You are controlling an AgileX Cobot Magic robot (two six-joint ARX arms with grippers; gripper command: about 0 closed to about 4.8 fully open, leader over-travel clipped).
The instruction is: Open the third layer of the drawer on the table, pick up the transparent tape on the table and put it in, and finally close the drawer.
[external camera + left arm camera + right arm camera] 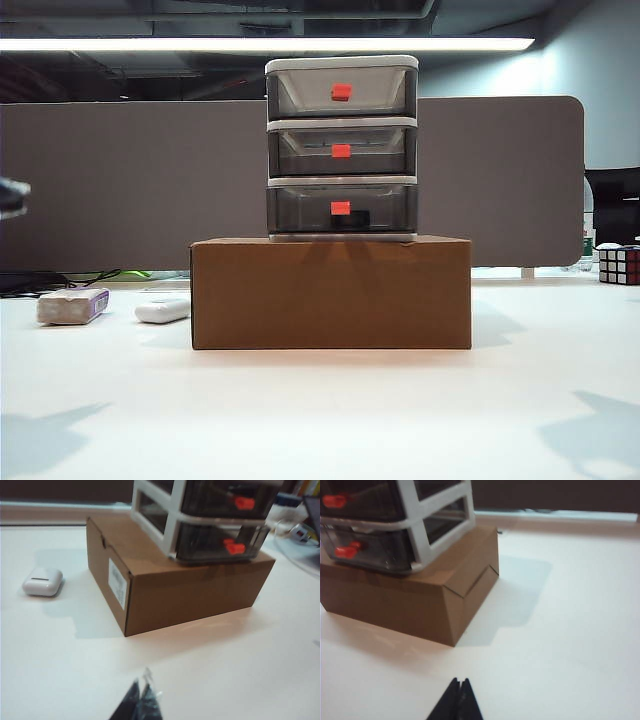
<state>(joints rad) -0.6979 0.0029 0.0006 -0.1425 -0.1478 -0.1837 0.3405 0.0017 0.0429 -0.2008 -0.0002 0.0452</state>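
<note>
Since the bottom drawer (341, 208) sits shut atop the box (330, 292) with a dark shape, seemingly the tape (351, 219), inside, the task looks finished, left gripper (140, 702) and right gripper (457, 702) both clenched empty, hanging above the table (320, 420).

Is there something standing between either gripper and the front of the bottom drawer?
Nothing visible does. The left gripper and the right gripper, both shut, hang over the table in front of the cardboard box. The third layer of the drawer, closed on top of that box, faces them unobstructed.
</note>
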